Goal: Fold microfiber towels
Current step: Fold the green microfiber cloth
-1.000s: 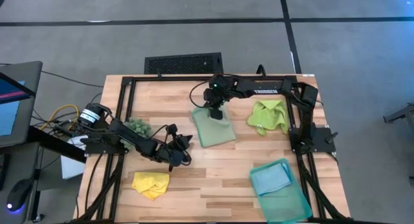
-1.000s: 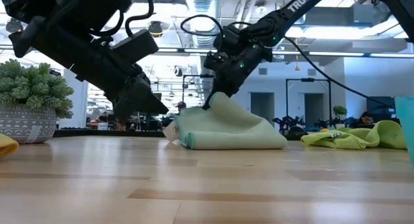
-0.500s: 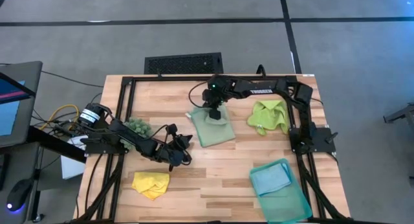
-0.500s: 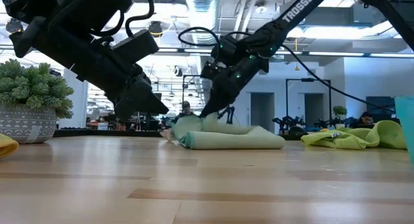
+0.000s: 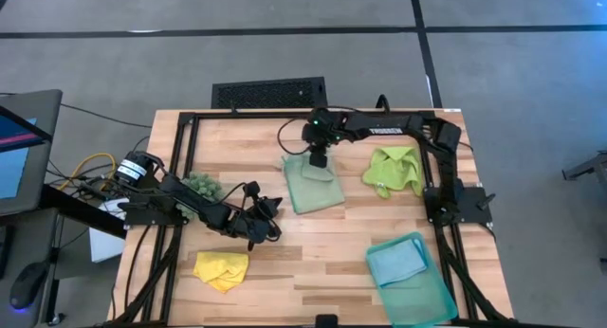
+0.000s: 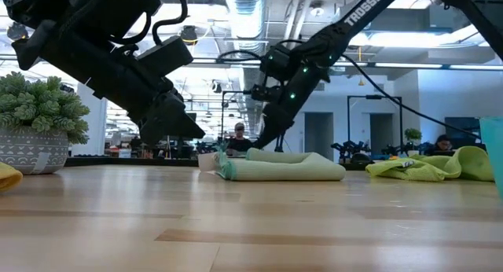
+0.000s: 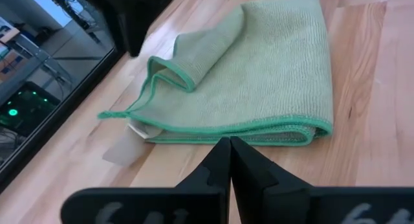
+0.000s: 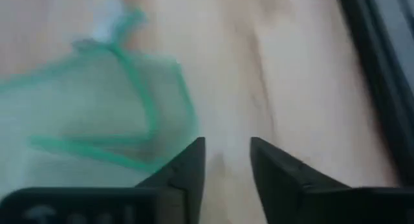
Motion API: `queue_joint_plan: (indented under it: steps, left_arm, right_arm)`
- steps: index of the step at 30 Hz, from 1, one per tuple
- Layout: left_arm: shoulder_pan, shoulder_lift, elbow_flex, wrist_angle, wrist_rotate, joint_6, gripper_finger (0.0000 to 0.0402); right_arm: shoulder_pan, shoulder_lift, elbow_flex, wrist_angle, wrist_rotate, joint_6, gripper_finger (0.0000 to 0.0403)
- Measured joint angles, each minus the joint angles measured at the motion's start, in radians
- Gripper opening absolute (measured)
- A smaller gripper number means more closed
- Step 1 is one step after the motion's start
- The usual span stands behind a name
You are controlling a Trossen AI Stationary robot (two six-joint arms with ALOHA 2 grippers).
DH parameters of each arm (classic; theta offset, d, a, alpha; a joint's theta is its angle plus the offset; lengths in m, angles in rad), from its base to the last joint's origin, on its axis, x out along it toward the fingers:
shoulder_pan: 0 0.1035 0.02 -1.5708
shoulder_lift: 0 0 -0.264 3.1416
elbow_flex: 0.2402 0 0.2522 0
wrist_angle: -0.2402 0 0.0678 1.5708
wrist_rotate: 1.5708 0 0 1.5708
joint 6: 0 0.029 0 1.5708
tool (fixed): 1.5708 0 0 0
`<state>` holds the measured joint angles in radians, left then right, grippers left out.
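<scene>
The pale sage green towel lies folded on the table's middle; one corner of its upper layer is rumpled back. My right gripper is open just over the towel's far edge, its fingers above bare wood beside the green-trimmed corner, with nothing between them. My left gripper is shut, off the table on the towel's near left side. The lime green towel lies crumpled at far right, the yellow towel at near left. The light blue towel lies folded in the teal tray.
A dark-green spiky plant in a pot stands at the table's left side. A black frame runs along the table's far and side edges. Bare wood shows between the sage towel and the tray.
My right gripper has carried the sage towel's raised edge down and toward the table's far edge, then opened and let go. The towel, tented up a second ago, now lies flat in a fold. My left arm has kept still.
</scene>
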<state>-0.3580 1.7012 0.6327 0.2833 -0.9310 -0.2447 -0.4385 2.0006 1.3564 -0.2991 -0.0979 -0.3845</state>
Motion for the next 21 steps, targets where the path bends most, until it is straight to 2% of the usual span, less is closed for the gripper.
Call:
queue_joint_plan:
  steps: [5, 7, 8, 11, 13, 15, 18, 21]
  left_arm:
    - [0.002, 0.0, 0.0, 0.013, 0.01, -0.013, 0.0]
    - [0.011, 0.0, 0.0, 0.029, 0.052, -0.014, 0.0]
    - [0.016, 0.001, 0.0, 0.037, 0.077, -0.014, 0.0]
    - [0.037, 0.021, 0.0, 0.111, 0.128, -0.012, 0.0]
    - [0.057, 0.057, 0.0, 0.2, 0.146, 0.02, 0.0]
    - [0.084, 0.106, 0.001, 0.283, 0.187, 0.057, 0.0]
    - [0.131, 0.189, 0.001, 0.412, 0.309, 0.088, 0.0]
    - [0.157, 0.232, 0.025, 0.416, 0.405, 0.088, 0.0]
  right_arm:
    - [0.006, -0.065, 0.015, -0.128, 0.017, 0.011, 0.0202]
    - [0.016, -0.089, 0.018, -0.144, -0.029, 0.026, 0.0214]
    - [0.022, -0.098, 0.012, -0.156, -0.091, 0.024, 0.0217]
    - [0.056, -0.103, -0.011, -0.205, -0.371, -0.035, 0.0219]
    - [0.094, -0.099, -0.034, -0.223, -0.474, -0.08, 0.0214]
    - [0.13, -0.083, -0.063, -0.185, -0.464, -0.088, 0.0204]
    - [0.166, -0.053, -0.087, -0.103, -0.389, -0.034, 0.0181]
    - [0.177, -0.038, -0.088, -0.069, -0.303, 0.03, 0.0154]
